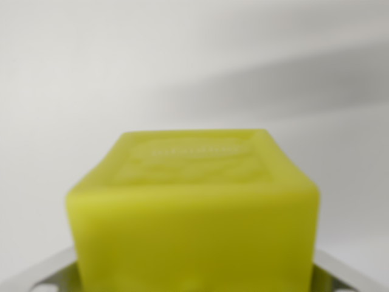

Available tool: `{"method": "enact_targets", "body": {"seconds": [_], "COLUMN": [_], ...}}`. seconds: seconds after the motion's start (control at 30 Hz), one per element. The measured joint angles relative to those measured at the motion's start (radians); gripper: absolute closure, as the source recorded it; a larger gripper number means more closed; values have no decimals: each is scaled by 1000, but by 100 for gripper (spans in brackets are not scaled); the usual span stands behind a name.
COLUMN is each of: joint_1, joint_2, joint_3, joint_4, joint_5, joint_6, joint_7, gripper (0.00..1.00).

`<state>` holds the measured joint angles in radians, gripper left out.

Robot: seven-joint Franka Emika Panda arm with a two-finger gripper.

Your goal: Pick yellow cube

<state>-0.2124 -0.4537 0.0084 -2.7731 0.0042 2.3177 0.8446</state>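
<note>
Filling the blurred view, the yellow cube [193, 213] sits between metal edges.

Blurred yellow cube [193, 213], embossed top face, filling lower centre

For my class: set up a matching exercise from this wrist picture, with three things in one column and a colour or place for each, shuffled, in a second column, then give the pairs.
Column A
1. cube
2. surface
3. claw fingers

Column B
a. pale grey-white, filling the upper half, with a soft shadow band at the wrist view's right
b. yellow, large and blurred, in the lower middle
c. metallic grey, at the bottom corners on either side of the cube

Pairs: 1-b, 2-a, 3-c
</note>
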Motion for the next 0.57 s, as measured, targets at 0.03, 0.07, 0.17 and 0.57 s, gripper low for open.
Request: {"method": "enact_targets", "body": {"seconds": [0.03,0.07,0.17,0.57], "joint_1": [0,0,0,0], "joint_2": [-5,-10,-25,-37], "joint_3": [0,0,0,0], "joint_4": [3,6,16,26], "joint_5": [0,0,0,0], "joint_6": [-8,-17,-41,-63], "joint_7": [0,0,0,0], "gripper": [100,100,100,100]}}
